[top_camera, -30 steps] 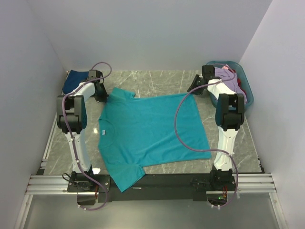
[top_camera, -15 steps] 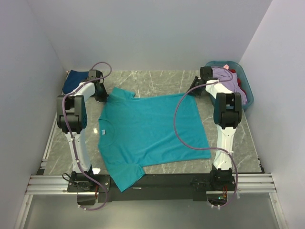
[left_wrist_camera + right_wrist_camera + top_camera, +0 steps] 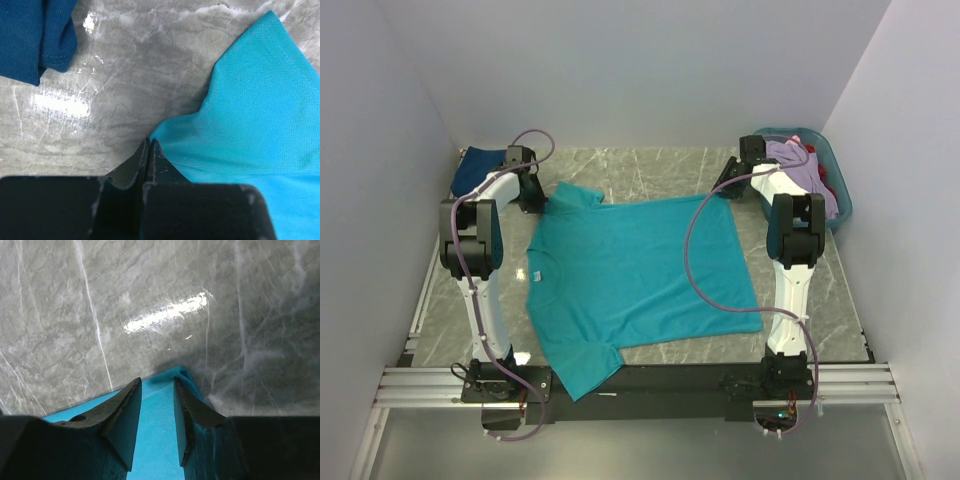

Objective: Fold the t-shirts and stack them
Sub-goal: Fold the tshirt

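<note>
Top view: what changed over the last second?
The right arm leaned slightly left, toward the teal t-shirt. The right end effector stayed over the shirt's far corner, the left end effector stayed shut on its sleeve.

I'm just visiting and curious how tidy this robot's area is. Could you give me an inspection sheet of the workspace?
Surface: grey marble table, glossy glare patches.
Job's things: teal t-shirt spread flat; navy t-shirt far left; lavender t-shirt and red t-shirt in blue basket.
Clutter: nothing seen.
Grippers: left gripper shut on teal sleeve edge; right gripper open astride its corner.
Cables: purple cables loop off both arms.
Surroundings: white walls, metal rail.
</note>
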You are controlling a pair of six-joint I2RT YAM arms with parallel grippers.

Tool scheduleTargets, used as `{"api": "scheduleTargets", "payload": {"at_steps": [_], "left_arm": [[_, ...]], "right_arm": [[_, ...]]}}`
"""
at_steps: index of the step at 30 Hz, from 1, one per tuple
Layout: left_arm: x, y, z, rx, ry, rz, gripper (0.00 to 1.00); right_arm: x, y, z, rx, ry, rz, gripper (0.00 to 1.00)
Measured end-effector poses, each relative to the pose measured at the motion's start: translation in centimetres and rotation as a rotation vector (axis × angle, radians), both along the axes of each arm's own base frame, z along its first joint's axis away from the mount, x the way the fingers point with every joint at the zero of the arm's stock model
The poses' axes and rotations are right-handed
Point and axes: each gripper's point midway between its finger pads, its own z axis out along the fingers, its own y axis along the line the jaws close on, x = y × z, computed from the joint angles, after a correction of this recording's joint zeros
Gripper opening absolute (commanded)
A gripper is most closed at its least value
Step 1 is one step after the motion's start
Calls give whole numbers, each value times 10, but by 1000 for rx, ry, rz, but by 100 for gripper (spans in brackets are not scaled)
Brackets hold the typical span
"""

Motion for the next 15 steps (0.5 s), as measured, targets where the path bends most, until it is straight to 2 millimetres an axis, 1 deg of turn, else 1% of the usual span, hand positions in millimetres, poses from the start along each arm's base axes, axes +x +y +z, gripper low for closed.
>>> {"api": "scheduleTargets", "payload": {"at_steps": [10, 13, 15], "left_arm": [[1, 1, 0, 5, 2, -2, 1], [2, 2, 0, 17, 1, -4, 1], [2, 4, 0, 27, 1, -4, 1]], "right_arm": [[2, -1, 1, -49, -8, 7, 40], [1, -2, 7, -84, -2, 13, 40], [4, -4, 14, -113, -8, 25, 43]]}}
